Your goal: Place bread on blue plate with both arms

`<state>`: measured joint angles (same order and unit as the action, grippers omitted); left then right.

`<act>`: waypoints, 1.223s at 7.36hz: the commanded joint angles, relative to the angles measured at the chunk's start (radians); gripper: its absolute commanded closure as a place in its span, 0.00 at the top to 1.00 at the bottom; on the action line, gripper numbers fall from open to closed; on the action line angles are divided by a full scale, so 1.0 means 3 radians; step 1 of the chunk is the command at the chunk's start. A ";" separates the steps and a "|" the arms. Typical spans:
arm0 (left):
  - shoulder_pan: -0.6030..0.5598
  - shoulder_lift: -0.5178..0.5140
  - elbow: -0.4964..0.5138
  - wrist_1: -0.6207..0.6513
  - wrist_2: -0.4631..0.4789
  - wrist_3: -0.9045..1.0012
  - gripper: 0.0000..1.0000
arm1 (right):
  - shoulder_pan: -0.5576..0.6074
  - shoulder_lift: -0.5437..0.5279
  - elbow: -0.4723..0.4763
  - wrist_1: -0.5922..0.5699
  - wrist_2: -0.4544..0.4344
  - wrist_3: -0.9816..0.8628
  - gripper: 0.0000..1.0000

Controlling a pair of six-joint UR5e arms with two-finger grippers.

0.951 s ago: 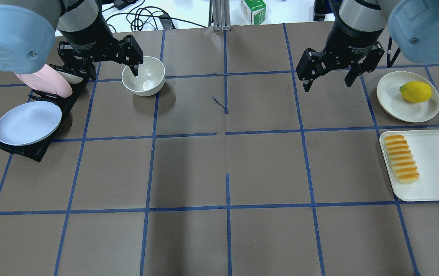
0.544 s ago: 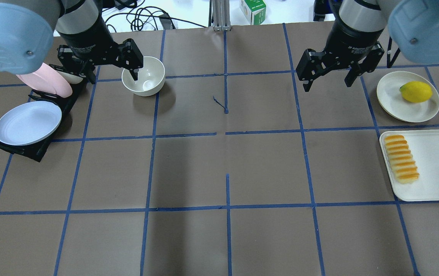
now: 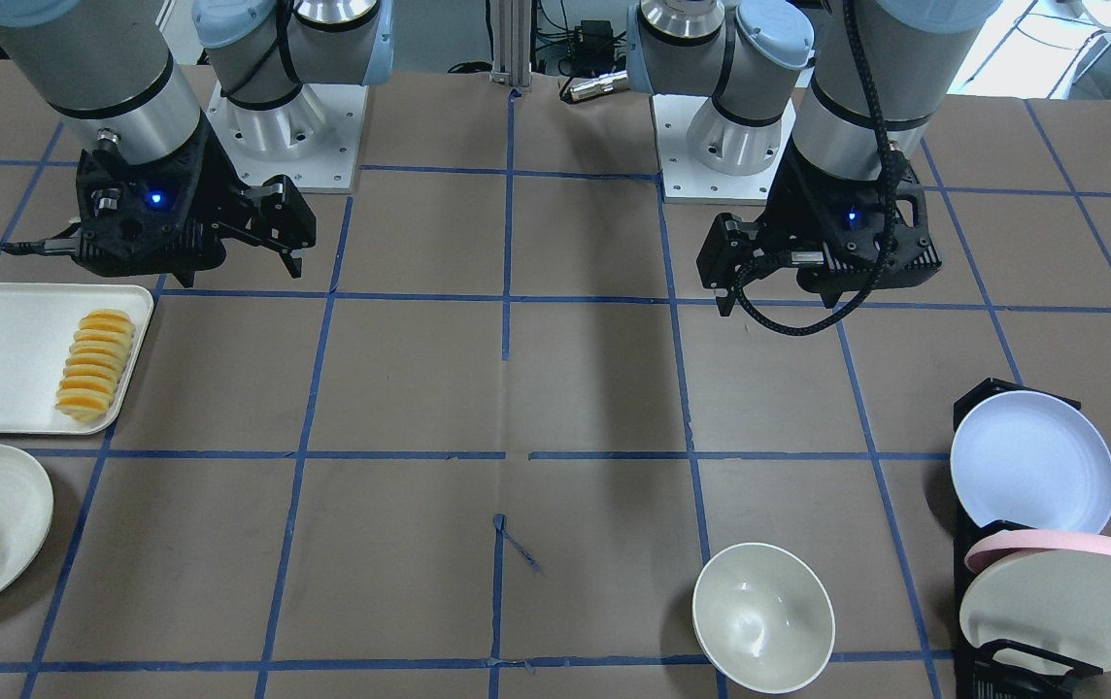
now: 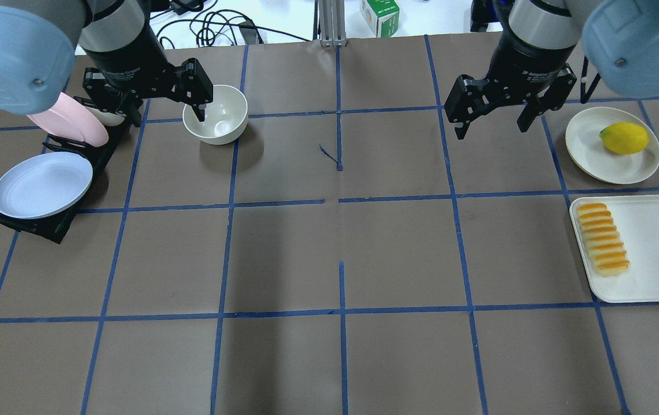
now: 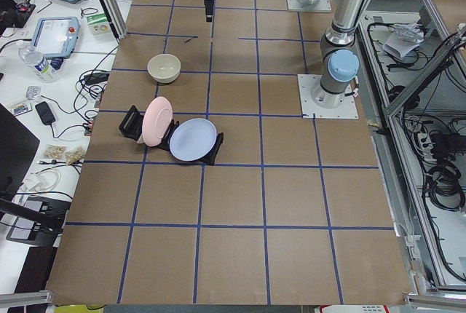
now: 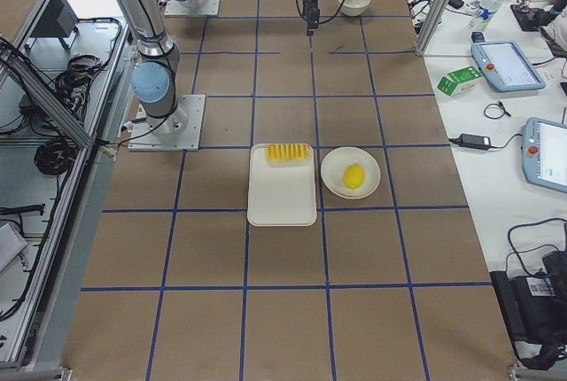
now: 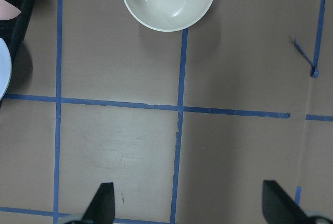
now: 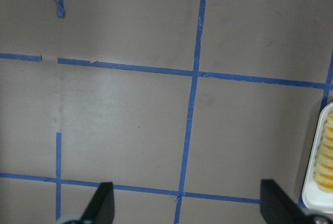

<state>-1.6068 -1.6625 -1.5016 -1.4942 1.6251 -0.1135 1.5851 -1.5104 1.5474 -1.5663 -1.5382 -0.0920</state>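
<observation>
The bread (image 4: 602, 238) lies at the left edge of a white tray (image 4: 658, 253) on the right; it also shows in the front view (image 3: 94, 351) and at the right wrist view's edge (image 8: 325, 161). The blue plate (image 4: 41, 184) leans in a black rack (image 4: 56, 226) at the far left, also in the front view (image 3: 1031, 473). My left gripper (image 4: 168, 112) is open and empty, hovering beside the rack and the bowl. My right gripper (image 4: 491, 129) is open and empty above bare table, well back and left of the bread. Both wrist views show the jaws wide apart.
An off-white bowl (image 4: 215, 118) stands just right of my left gripper. A pink-rimmed plate (image 4: 70, 121) leans in the rack behind the blue plate. A cream plate (image 4: 594, 147) holding a yellow fruit (image 4: 624, 138) sits behind the tray. Blue tape lines grid the brown table.
My left arm has drifted slightly left and to the front. My right gripper has barely moved. Nothing was grasped or shifted.
</observation>
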 commanded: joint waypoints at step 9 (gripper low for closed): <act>0.1129 0.0106 0.0000 -0.0082 0.0029 -0.0199 1.00 | -0.0778 0.0106 0.0676 -0.0576 -0.0017 -0.0460 1.00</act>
<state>-1.3755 -1.6345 -1.5009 -1.5147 1.6344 -0.1509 1.4042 -1.4835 1.7232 -1.7036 -1.5464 -0.1986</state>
